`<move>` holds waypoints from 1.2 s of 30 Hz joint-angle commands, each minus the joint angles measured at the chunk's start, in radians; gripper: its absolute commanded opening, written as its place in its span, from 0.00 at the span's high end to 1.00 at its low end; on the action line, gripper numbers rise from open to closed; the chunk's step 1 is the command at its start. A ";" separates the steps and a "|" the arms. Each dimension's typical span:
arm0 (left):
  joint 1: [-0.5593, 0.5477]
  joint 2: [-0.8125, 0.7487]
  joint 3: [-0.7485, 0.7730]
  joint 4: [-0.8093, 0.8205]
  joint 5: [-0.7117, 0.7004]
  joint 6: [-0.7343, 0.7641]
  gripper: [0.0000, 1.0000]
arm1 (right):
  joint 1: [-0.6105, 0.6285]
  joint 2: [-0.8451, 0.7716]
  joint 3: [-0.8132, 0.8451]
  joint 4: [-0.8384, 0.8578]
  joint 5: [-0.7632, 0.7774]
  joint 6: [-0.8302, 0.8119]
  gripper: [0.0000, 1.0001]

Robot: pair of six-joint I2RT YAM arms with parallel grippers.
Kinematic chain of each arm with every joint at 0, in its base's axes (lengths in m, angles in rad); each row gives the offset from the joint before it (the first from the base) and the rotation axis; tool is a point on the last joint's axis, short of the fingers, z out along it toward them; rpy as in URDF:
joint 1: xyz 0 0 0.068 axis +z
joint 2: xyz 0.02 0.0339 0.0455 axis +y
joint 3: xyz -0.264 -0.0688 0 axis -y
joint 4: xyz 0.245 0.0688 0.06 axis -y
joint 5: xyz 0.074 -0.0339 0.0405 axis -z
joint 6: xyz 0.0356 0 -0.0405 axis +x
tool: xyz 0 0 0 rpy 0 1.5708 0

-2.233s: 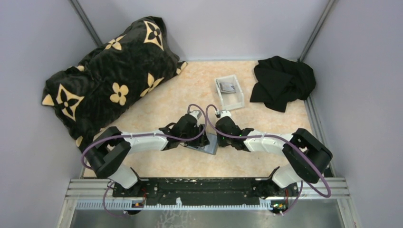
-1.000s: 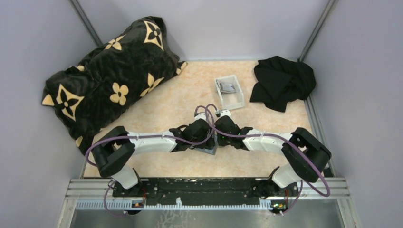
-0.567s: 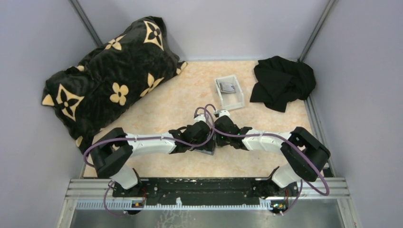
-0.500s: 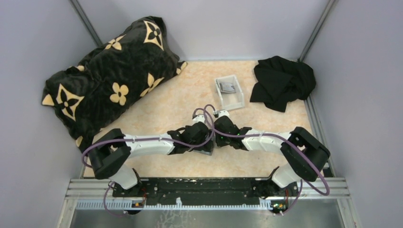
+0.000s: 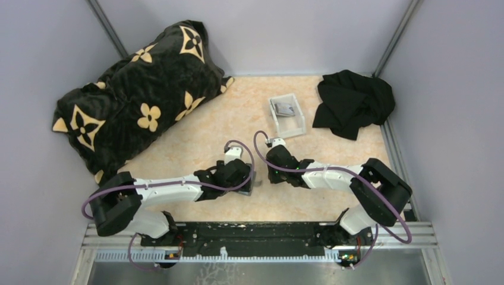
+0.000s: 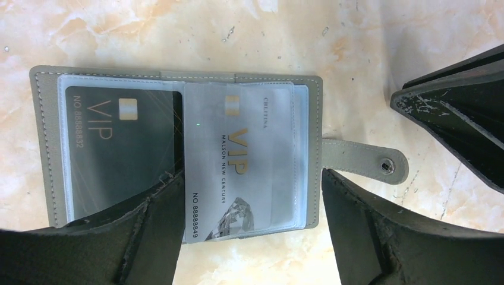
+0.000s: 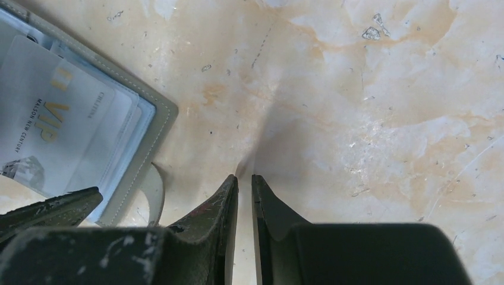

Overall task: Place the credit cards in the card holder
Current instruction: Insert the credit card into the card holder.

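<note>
Marble tabletop (image 5: 196, 127) bore the open holder (image 6: 178, 77) beneath my left gripper (image 6: 249, 178), jaws wide apart and empty, the right gripper (image 7: 244, 178) nearly closed on nothing at its 2 o'clock; I feared the pale card (image 6: 241, 160), poking out toward 6 o'clock in the left wrist view, could slip free if nudged.

Marbled tabletop boxed in by plain walls

A peach-and-cream marbled table (image 5: 202, 127) sits between pale lavender-grey walls (image 5: 267, 29) with metal posts (image 5: 107, 27) in the far corners. A black blanket (image 5: 136, 89) with cream flower patterns is heaped at far left and a crumpled black cloth (image 5: 353, 104) at far right. A small white tray (image 5: 301, 117) stands between them. A metal rail (image 5: 422, 240) runs along the near edge under even light.
</note>
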 commanded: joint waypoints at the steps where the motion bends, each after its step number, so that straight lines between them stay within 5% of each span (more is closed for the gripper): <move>1: -0.005 0.004 0.009 -0.007 -0.046 -0.004 0.15 | 0.015 0.002 0.042 0.037 -0.009 -0.001 0.85; 19: -0.005 -0.065 -0.079 0.039 -0.087 -0.067 0.39 | 0.113 0.078 0.203 -0.004 0.007 -0.023 0.85; 36: -0.004 -0.077 -0.110 0.093 -0.072 -0.057 0.44 | 0.134 0.146 0.169 0.022 -0.012 0.011 0.85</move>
